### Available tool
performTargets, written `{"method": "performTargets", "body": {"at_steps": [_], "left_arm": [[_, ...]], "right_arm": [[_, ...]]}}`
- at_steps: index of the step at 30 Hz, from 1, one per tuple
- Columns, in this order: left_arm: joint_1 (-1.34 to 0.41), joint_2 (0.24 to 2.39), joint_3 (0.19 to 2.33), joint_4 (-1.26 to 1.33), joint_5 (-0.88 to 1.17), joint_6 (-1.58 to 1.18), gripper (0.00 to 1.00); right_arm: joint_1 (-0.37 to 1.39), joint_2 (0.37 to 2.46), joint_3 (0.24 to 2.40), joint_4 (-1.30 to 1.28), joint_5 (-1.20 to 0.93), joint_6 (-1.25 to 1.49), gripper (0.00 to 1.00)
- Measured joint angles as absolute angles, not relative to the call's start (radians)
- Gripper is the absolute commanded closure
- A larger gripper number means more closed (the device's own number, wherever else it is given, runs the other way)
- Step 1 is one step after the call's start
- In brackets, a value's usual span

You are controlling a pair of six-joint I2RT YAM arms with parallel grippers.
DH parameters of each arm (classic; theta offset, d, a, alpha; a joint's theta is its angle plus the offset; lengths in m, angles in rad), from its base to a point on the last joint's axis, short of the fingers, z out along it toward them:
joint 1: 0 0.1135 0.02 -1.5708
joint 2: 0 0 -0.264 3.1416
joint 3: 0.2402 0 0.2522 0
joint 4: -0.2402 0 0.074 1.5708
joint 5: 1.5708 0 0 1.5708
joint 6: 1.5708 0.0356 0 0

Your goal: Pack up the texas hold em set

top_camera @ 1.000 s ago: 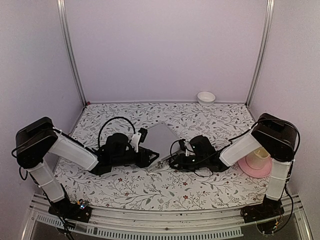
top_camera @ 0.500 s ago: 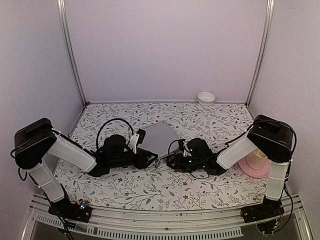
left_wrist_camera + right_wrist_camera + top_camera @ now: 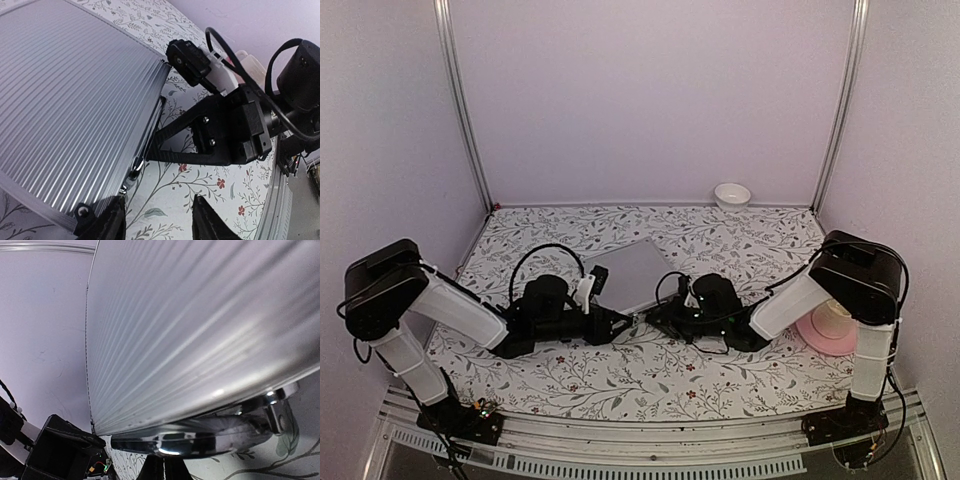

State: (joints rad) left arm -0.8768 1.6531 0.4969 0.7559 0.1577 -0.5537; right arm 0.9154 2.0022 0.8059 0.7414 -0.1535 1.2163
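At the centre of the floral table (image 3: 620, 375), a shut silver briefcase (image 3: 635, 270), flat, ribbed lid up, chrome handle (image 3: 200, 440) on its near edge. At its near corner, the left gripper (image 3: 157, 222) — fingers half open, only bare table between them. From the opposite side, the right gripper (image 3: 150, 154), tips right at the case's edge — fingers shut; cream cup (image 3: 837, 310) on pink plate (image 3: 825, 342) well off to the right.
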Motion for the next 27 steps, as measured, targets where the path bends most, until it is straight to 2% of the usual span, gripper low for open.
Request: {"method": "performTargets", "body": {"at_steps": [8, 13, 15, 16, 21, 27], "left_arm": [[-0.879, 1.572, 0.493, 0.646, 0.125, -0.546, 0.51], [-0.876, 1.527, 0.493, 0.608, 0.099, -0.533, 0.48], [-0.875, 1.514, 0.493, 0.598, 0.094, -0.530, 0.47], [-0.874, 1.506, 0.493, 0.595, 0.092, -0.529, 0.46], [-0.874, 1.469, 0.493, 0.584, 0.092, -0.528, 0.44], [-0.874, 1.464, 0.493, 0.579, 0.098, -0.529, 0.43]], "right_arm": [[0.886, 1.846, 0.688, 0.621, -0.128, 1.226, 0.94], [0.883, 1.713, 0.616, 0.522, -0.125, 1.208, 0.87], [0.883, 1.666, 0.609, 0.480, -0.109, 1.185, 0.82], [0.883, 1.647, 0.608, 0.464, -0.099, 1.177, 0.75], [0.883, 1.519, 0.606, 0.380, -0.012, 1.060, 0.55], [0.867, 1.464, 0.626, 0.331, 0.015, 0.913, 0.43]]}}
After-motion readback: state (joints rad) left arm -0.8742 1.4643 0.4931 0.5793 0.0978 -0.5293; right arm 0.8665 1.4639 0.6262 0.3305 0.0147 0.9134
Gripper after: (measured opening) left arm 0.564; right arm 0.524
